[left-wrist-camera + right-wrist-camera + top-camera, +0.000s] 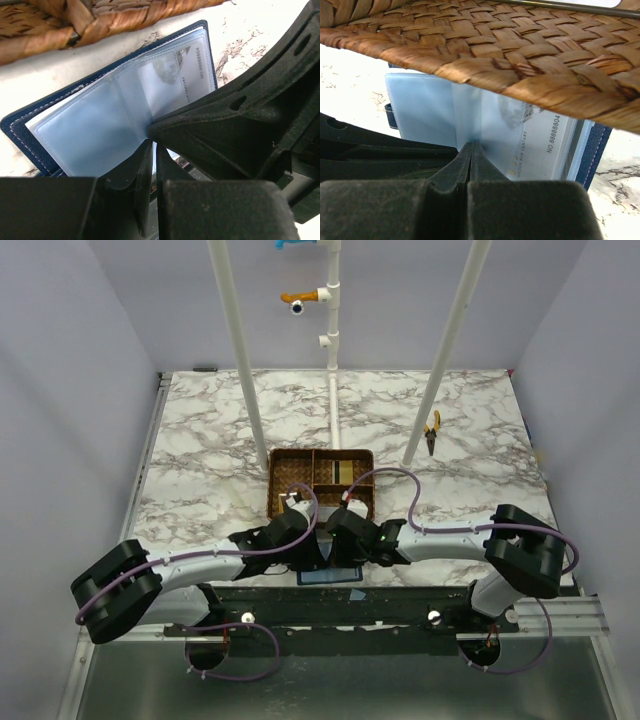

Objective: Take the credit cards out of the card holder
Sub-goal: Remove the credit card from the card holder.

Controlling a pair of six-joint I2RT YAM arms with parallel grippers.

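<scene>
right pincer (471,150): fingers pressed together, nothing between them, tips on the clear sleeves (425,110) at the fold of the open card holder (597,145). left pincer (153,150): thin slit only, cannot tell if a sleeve is nipped. one credit card (540,142) sits pocketed right of both tips, long axis roughly near-far, probably the right arm's side. the holder lies just near of the wicker tray (470,45).
</scene>
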